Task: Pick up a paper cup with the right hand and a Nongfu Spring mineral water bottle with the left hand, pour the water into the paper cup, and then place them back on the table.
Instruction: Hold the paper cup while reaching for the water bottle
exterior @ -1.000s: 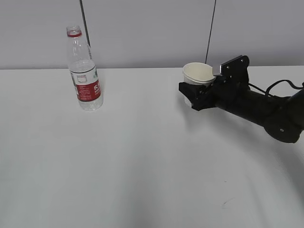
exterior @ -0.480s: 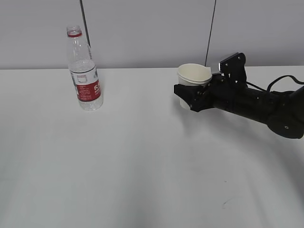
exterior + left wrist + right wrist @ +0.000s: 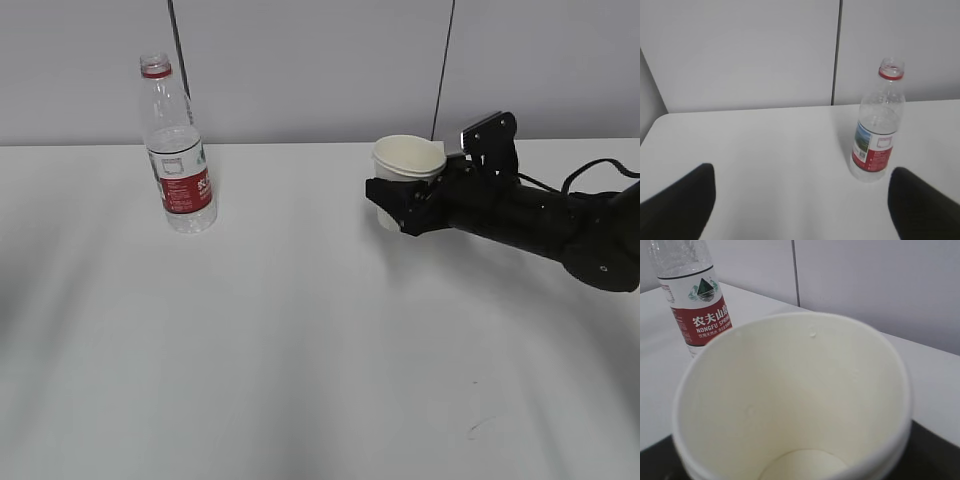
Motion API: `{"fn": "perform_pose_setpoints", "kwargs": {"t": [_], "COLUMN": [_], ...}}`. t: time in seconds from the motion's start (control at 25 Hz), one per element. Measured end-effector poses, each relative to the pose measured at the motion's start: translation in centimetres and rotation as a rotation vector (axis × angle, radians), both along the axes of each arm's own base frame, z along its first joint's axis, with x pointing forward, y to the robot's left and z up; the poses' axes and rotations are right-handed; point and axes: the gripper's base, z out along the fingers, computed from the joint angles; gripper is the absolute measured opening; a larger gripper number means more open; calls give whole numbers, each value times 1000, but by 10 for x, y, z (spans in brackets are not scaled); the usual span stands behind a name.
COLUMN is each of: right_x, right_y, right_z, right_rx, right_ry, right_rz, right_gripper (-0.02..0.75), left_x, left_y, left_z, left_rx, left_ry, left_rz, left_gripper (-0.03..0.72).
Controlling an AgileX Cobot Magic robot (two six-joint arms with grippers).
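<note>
Paper cup (image 3: 408, 165) gripped in right pincer (image 3: 400, 205), upright.

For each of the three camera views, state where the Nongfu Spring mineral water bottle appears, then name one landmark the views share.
Exterior view: Nongfu Spring mineral water bottle upper left, standing on the table.
Left wrist view: right of centre, upright.
Right wrist view: top left corner, behind the paper cup.
Shared landmark: dark vertical wall seam behind the bottle.
</note>
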Motion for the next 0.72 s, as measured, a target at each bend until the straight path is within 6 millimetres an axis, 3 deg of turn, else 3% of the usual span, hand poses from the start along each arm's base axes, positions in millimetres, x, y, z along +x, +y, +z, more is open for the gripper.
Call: {"fn": "perform_pose_setpoints", "kwargs": {"t": [0.12,0.4,0.56,0.72], "right_x": [0,0,0,0], "right_y": [0,0,-1,-1], "right_z": [0,-1,-2,-3], "right_rx": [0,6,-2,-8], "right_ry": [0,17,33,41], "right_rz": [0,-7,-15,-19], "right_gripper": [525,524,524,524], "left_x": [31,91,109,124], "left_y": [-7,-51,-73,-80], "left_z": [-15,-81,-116,-148], "left_rx": [-2,6,-11,-77], "left_ry": [-8,60,56,38], "left_rz": [-35,-198,-262,-266], "left_gripper": [629,624,618,617]}}
